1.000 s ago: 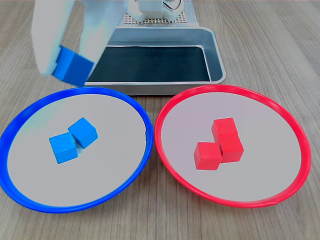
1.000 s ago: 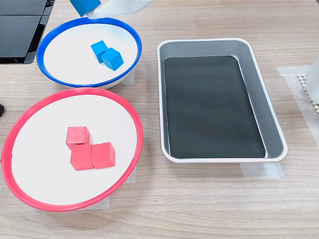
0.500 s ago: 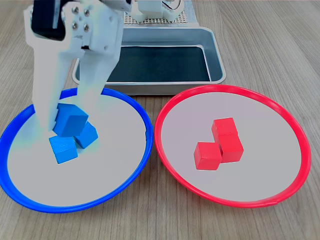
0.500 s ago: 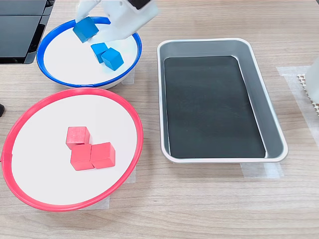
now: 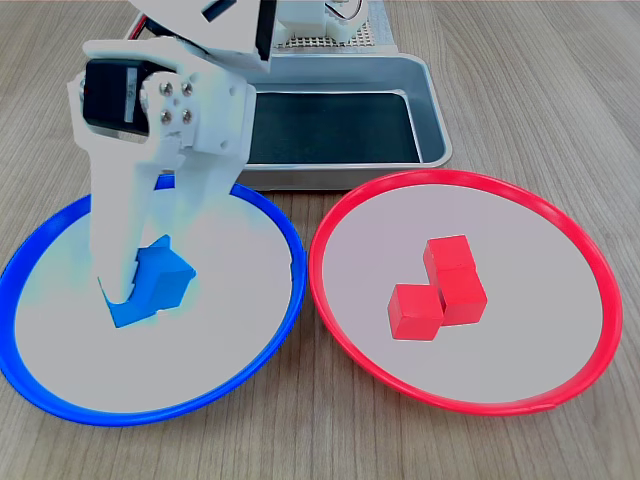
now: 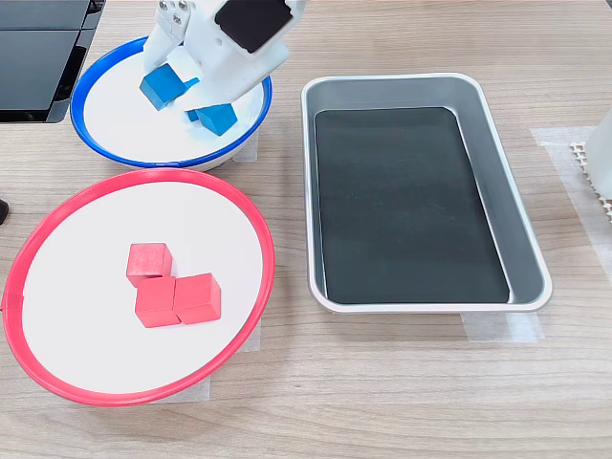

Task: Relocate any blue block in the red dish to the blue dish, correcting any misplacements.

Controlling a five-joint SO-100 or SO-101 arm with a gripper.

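Observation:
My white gripper (image 5: 150, 272) reaches down into the blue dish (image 5: 296, 270), shut on a blue block (image 5: 157, 270). In the second exterior view the gripper (image 6: 172, 88) holds that blue block (image 6: 159, 87) just above the floor of the blue dish (image 6: 78, 100), beside another blue cube (image 6: 219, 118). In the first exterior view the fingers hide most of the other blue cubes; a blue corner (image 5: 125, 314) shows under the left finger. The red dish (image 5: 460, 177) (image 6: 269, 258) holds only three red cubes (image 5: 440, 290) (image 6: 172, 289).
A rectangular steel tray (image 5: 430, 100) (image 6: 497, 172) with a dark floor stands behind the dishes in the first exterior view, and to the right in the second exterior view. A black device (image 6: 38, 57) sits at the second exterior view's top left.
The gripper has come down from above the blue dish's far rim into the dish, carrying the blue block down next to the two blue cubes lying there.

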